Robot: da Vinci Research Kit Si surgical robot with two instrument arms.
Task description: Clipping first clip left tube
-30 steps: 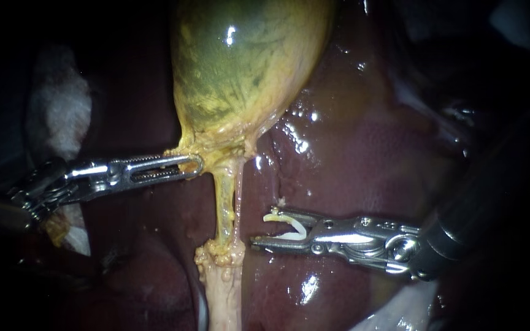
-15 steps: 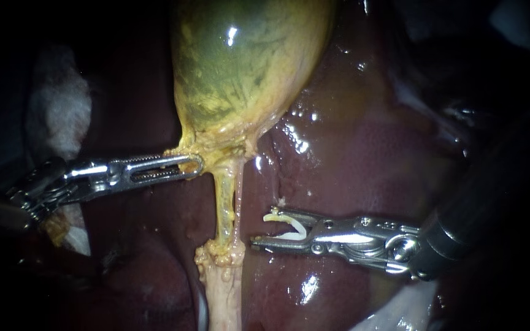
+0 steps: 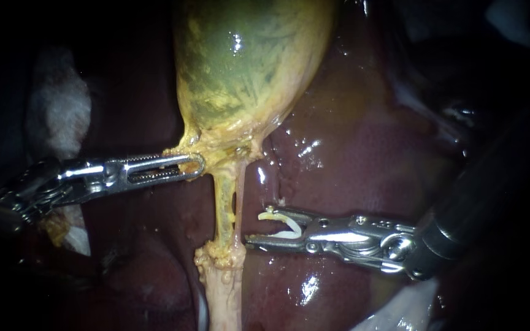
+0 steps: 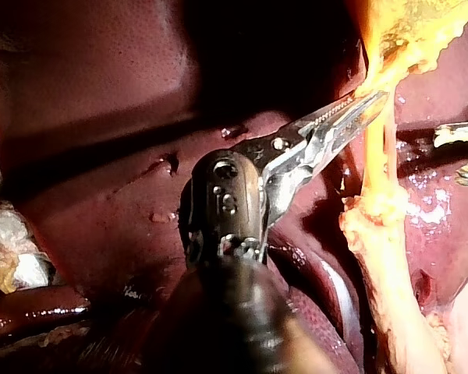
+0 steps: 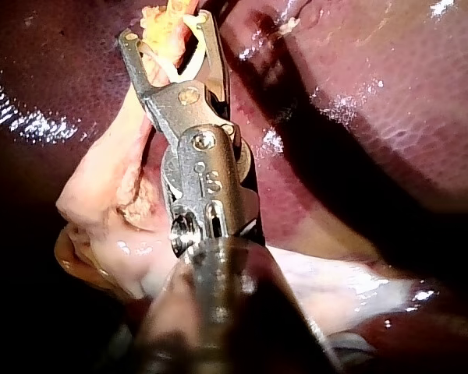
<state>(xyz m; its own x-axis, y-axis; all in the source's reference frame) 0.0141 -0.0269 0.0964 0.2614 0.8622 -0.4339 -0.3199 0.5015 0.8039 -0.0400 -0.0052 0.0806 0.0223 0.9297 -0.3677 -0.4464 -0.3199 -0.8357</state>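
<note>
The green-yellow gallbladder (image 3: 246, 67) hangs over the dark red liver (image 3: 363, 153). Two tubes run down from its neck: a thicker yellow left tube (image 3: 223, 208) and a thin pale right tube (image 3: 239, 196). My left instrument (image 3: 194, 164) is shut on the yellow tissue at the gallbladder's neck, as the left wrist view shows too (image 4: 366, 105). My right instrument (image 3: 254, 228) stands open just right of the tubes, a white clip (image 3: 286, 232) seated in its jaws. Its lower jaw tip nearly touches the right tube. In the right wrist view the open jaws (image 5: 168, 39) lie beside pale tissue (image 5: 101, 187).
White gauze (image 3: 59, 116) lies at the far left behind my left instrument's shaft. A pale lumpy stump (image 3: 222, 282) continues below where the tubes join. Pale wet tissue (image 3: 400, 306) lies under my right instrument's shaft.
My right instrument has slid slightly left, bringing its open jaws closer to the tubes. My left instrument keeps its hold on the gallbladder's neck.
</note>
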